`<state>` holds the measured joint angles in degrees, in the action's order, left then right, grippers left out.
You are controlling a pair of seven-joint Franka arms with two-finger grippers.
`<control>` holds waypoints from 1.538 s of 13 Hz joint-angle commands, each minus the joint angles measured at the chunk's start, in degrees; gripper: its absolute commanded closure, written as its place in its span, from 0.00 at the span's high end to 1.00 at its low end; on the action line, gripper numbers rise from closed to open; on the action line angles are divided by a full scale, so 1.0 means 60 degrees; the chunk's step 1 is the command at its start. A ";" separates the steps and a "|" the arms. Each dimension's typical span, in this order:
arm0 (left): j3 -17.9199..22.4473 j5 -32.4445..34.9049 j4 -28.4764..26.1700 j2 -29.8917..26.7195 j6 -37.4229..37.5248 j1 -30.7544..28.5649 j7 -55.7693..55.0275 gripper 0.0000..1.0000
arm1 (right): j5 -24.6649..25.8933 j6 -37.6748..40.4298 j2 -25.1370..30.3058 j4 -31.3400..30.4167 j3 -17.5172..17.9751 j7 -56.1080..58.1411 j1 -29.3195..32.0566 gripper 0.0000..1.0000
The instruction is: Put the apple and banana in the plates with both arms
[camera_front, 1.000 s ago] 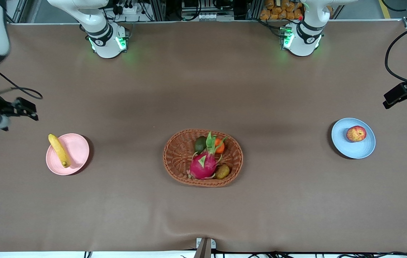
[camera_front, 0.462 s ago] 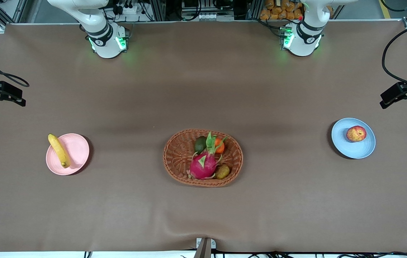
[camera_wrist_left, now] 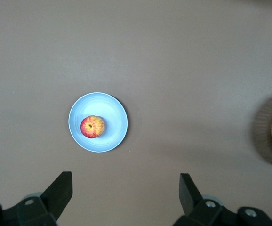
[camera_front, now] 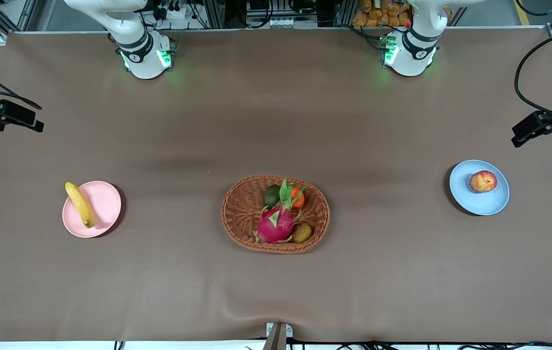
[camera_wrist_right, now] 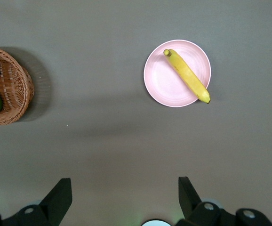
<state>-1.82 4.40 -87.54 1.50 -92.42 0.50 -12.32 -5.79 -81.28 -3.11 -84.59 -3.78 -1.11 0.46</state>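
On the blue plate (camera_front: 479, 200) lies the apple (camera_front: 483, 181); on the pink plate (camera_front: 103, 214), the banana (camera_front: 80, 203). My left gripper (camera_wrist_left: 125, 195) and right gripper (camera_wrist_right: 124, 195) hang over bare table, fingers spread, empty.

No readable text, labels, brands or numbers — none on anything.
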 commanded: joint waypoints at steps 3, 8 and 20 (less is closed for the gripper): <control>-0.0047 -0.0191 -0.0044 -0.0103 0.0095 0.0004 0.0280 1.00 | 0.0496 0.0012 -0.0023 0.0167 0.0030 -0.0108 0.0040 1.00; -0.0048 -0.0191 -0.0001 -0.0088 0.0110 -0.0040 0.0442 1.00 | 0.0496 -0.0149 -0.0052 0.0138 0.0030 -0.0108 0.0011 1.00; 0.0011 -0.0118 0.0029 -0.0088 0.0169 -0.0098 0.0413 1.00 | 0.0496 -0.0237 -0.0111 0.0109 0.0030 -0.0108 -0.0018 1.00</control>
<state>-1.89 4.40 -87.57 1.50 -92.21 0.01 -10.87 -3.63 -82.50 -3.33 -84.58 -3.84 -1.11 0.47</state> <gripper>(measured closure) 0.000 0.000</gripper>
